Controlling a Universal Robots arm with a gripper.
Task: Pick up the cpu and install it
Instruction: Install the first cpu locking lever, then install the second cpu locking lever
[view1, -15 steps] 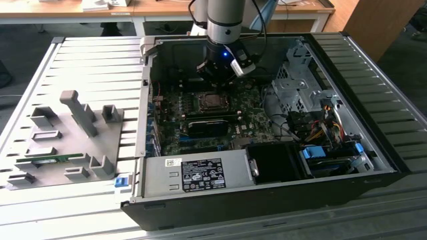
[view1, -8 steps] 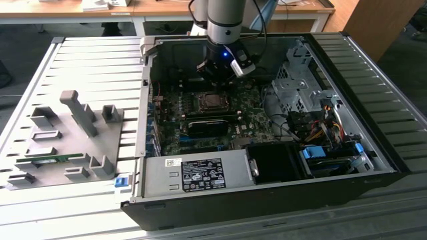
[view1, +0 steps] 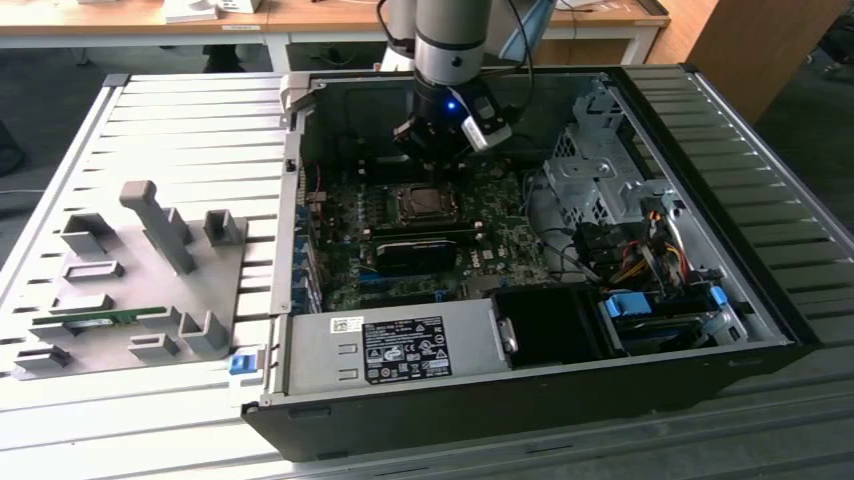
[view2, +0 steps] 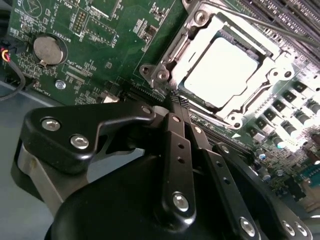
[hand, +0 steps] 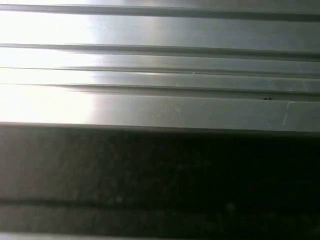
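The cpu (view2: 220, 70), a flat square chip with a bright silver top, lies in the motherboard socket, with the metal socket frame (view2: 260, 100) around it. In the exterior view the cpu (view1: 424, 203) is at the middle of the green board inside the open computer case. My gripper (view2: 172, 106) hovers just beside the socket's edge with its black fingers (view2: 176, 145) closed together and nothing between them. Seen from outside, the gripper (view1: 434, 152) hangs above the board, just behind the socket.
A grey fixture plate (view1: 127, 290) with upright blocks and a green memory stick (view1: 100, 318) lies at the exterior view's left. The power supply (view1: 394, 350), drive cage (view1: 601, 170) and cables (view1: 641, 250) crowd the case. A coin battery (view2: 47, 50) sits on the board. Ribbed metal table slats (hand: 160, 75) surround the case.
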